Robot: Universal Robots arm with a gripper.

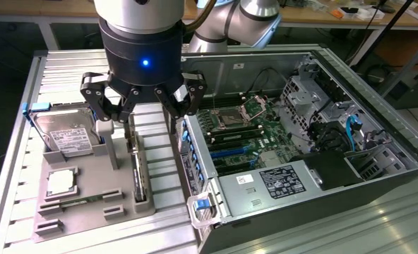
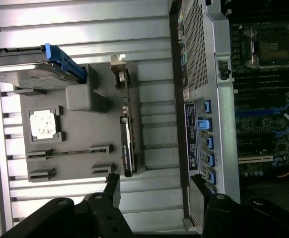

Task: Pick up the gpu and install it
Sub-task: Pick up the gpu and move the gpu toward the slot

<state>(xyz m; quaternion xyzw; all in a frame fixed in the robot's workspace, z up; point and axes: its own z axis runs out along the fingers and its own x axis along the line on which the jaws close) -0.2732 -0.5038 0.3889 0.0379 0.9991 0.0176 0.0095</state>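
The gpu [image 1: 137,169] stands on its edge in a slot of the grey parts holder [image 1: 89,211], with its silver bracket at the far end. Seen edge-on in the wrist view, the gpu [image 2: 126,144] is a thin dark strip with its bracket toward the hard drive's side. My gripper [image 1: 147,114] hangs open above the card's far end and holds nothing. In the wrist view my gripper [image 2: 157,191] has its two fingertips [image 2: 112,187] wide apart, just off the card's dark end.
The open computer case [image 1: 378,174] lies at the exterior view's right, its motherboard [image 1: 255,135] and blue slots [image 1: 227,153] exposed. The holder also carries a silver hard drive [image 1: 67,136], a processor [image 1: 61,182] and a memory stick [image 1: 78,201]. Ribbed metal table [image 1: 163,222] lies around it.
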